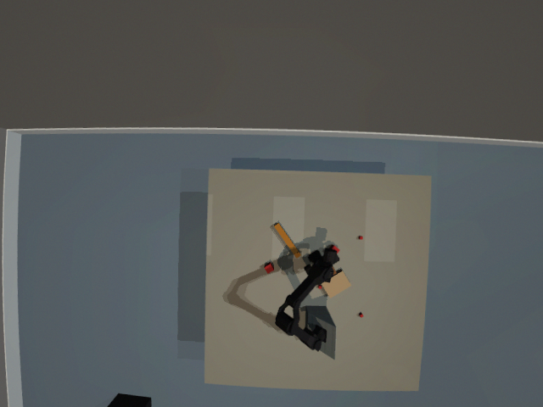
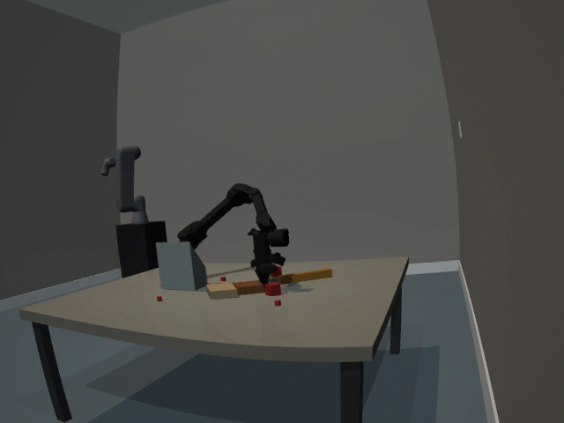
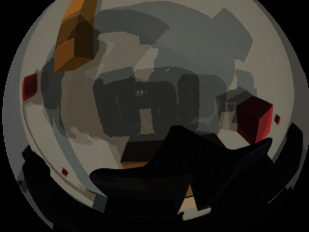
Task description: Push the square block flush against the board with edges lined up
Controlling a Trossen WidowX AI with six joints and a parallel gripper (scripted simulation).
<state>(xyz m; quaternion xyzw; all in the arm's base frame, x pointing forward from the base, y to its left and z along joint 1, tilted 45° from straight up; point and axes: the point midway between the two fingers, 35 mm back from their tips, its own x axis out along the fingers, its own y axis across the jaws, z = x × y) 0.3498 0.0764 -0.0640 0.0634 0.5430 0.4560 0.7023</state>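
Note:
A light tan square block [image 1: 338, 284] [image 2: 220, 291] lies flat on the table. A darker brown board [image 2: 248, 287] [image 3: 137, 152] lies beside it, mostly hidden under the arm in the top view. The two look adjacent in the exterior view; I cannot tell whether they touch fully or whether edges are even. My gripper [image 2: 263, 281] [image 3: 176, 130] is shut and empty, pointing down. Its tips are low, by the board's end away from the block; contact is unclear. In the wrist view the dark fingers cover much of the board and block.
An orange bar [image 1: 285, 237] [image 2: 313, 275] [image 3: 76, 29] lies beyond the gripper. One red cube [image 1: 335, 248] [image 2: 272, 289] [image 3: 253, 120] is close to the gripper; another [image 1: 268, 267] [image 2: 276, 270] [image 3: 30, 87] lies farther off. Several tiny red cubes are scattered. A grey wedge [image 2: 175, 266] stands near the arm's base.

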